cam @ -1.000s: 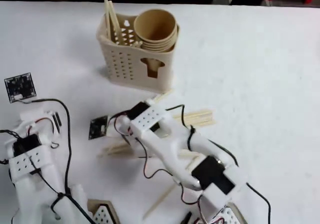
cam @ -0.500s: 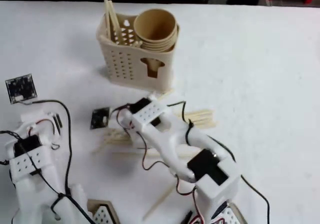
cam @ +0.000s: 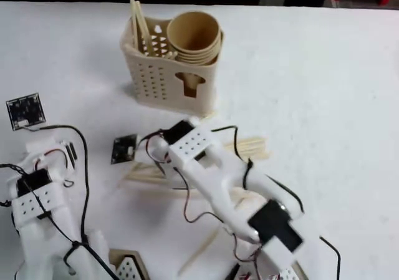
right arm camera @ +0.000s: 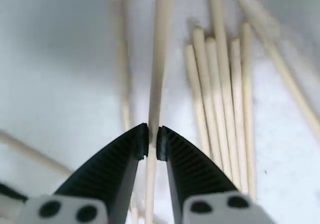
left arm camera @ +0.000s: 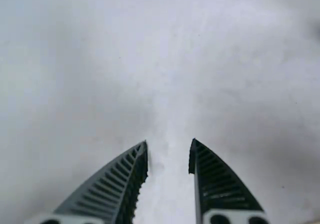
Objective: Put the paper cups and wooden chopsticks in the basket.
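The right fingers (right arm camera: 125, 159) pinch one chopstick (right arm camera: 159, 59) at their tips, probably to lift it clear of the bundle (right arm camera: 220, 99) just beside them on the counter (right arm camera: 60, 59). The left fingers (left arm camera: 120, 179) are spread and empty; the basket (cam: 156, 80) with cups (cam: 194, 33) stands well beyond the right fingers.

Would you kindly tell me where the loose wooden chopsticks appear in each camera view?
High view: loose chopsticks lie on the white table before the basket, partly under the right arm.
Right wrist view: they lie ahead of the right claw, which is shut on a single chopstick.
Left wrist view: the left claw, open, above tabletop.
Shared landmark: the white table.
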Controlling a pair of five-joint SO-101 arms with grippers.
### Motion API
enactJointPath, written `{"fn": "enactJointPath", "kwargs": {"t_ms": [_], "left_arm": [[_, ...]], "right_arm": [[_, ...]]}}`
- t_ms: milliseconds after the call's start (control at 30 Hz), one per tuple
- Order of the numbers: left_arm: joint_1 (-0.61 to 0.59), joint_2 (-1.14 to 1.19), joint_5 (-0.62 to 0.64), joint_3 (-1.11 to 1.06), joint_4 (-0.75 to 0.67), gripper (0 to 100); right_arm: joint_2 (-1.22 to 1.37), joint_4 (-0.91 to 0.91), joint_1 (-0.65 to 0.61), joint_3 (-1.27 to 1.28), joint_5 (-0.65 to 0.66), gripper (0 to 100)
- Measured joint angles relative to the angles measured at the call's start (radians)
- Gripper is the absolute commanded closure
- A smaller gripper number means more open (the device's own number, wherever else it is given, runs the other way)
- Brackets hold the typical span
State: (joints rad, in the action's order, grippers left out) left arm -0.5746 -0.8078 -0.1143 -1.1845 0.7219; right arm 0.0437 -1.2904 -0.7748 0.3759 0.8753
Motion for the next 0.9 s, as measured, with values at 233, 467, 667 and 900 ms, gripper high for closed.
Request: {"fn": "enactJointPath", "kwargs": {"t_ms": [233, 467, 667, 900], "left_arm": [[0.0, 0.0, 0.0, 0.0, -0.02, 85], [0.0, 0.0, 0.0, 0.0, -0.025, 85], [0.0, 0.0, 0.0, 0.0, -0.025, 85], [0.0, 0.0, 0.0, 0.0, -0.025, 85]], "right_arm": [[-0.203, -0.098, 0.0, 0.0, 0.0, 98.0], [-0.468, -0.109, 0.002, -0.031, -0.011, 98.0], [-0.566, -0.103, 0.009, -0.284, -0.149, 98.0], [-0.577, 0.196, 0.009, -0.448, -0.295, 98.0]]}}
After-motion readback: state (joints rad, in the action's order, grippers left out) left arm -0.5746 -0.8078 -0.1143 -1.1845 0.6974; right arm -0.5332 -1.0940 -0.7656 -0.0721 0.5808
